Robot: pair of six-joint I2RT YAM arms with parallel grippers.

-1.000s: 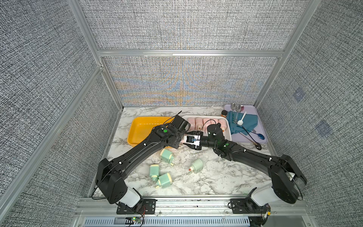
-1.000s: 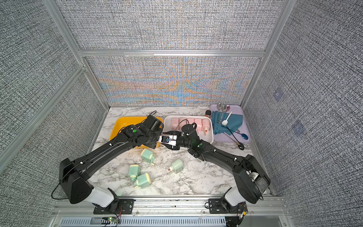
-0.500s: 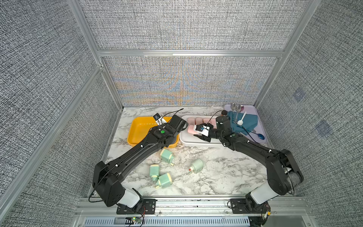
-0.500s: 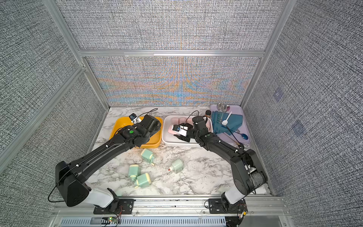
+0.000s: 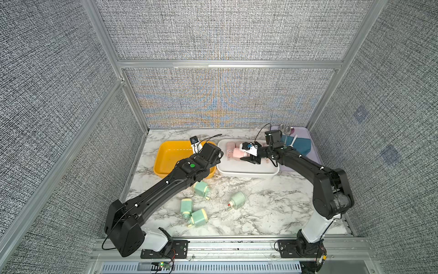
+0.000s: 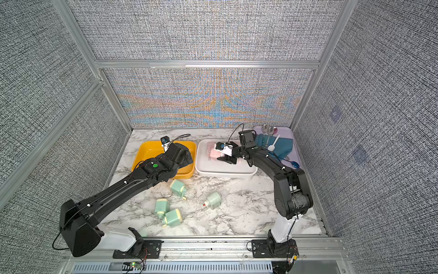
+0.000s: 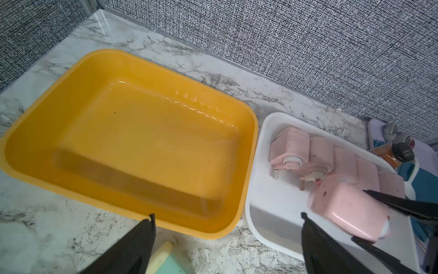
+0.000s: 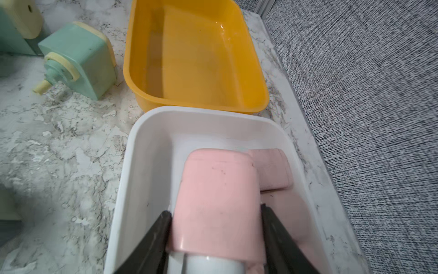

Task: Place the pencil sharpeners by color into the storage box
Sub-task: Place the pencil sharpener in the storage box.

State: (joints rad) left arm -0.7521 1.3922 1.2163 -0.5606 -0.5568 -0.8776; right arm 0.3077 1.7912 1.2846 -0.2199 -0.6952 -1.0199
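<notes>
Pinching a boxy pink plastic sharpener [image 8: 216, 180] in the right gripper [image 8: 216, 211] over the white plastic box's [image 5: 248, 173] left end, with the left gripper [image 7: 227, 215] spread by the yellow plastic box [image 7: 142, 142].

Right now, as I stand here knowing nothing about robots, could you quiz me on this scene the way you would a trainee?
1. How many green sharpeners lie loose on the marble table?
2. What does the right end effector grip? A) a green sharpener B) a pink sharpener C) a pencil
3. True or false: the yellow bin holds no sharpeners.

Key: 1. Four. 2. B; it is held over the white bin, where other pink ones already lie. 3. True.
</notes>
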